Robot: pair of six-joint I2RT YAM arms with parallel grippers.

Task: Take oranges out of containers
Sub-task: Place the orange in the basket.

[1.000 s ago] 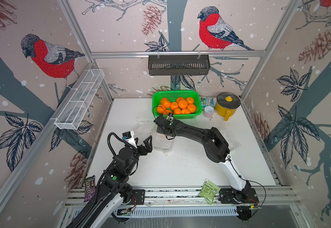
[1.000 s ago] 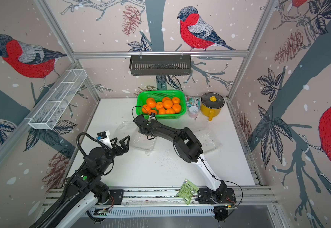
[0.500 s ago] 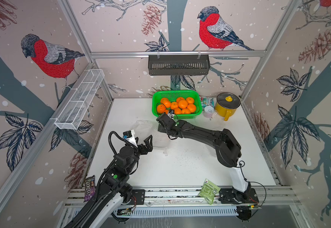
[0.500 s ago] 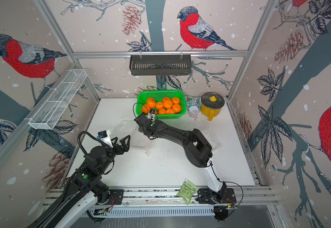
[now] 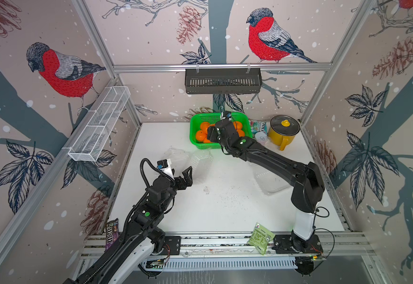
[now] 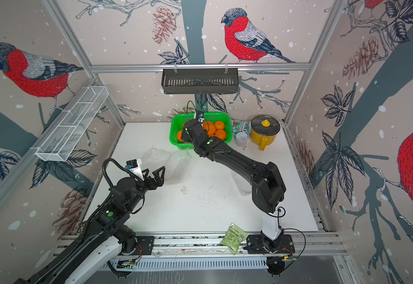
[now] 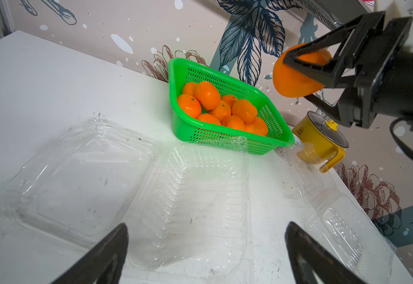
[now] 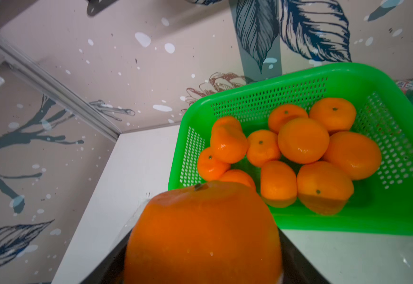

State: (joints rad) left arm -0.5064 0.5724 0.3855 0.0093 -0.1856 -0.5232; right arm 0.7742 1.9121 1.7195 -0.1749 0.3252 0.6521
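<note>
Right fingers grip an orange seemingly short of the basket, left fingers wide; released early, it could roll away

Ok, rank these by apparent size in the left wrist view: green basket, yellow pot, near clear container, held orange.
1. near clear container
2. green basket
3. held orange and yellow pot: these look alike, and the orange seems nearer the camera, so they are unranked.
</note>
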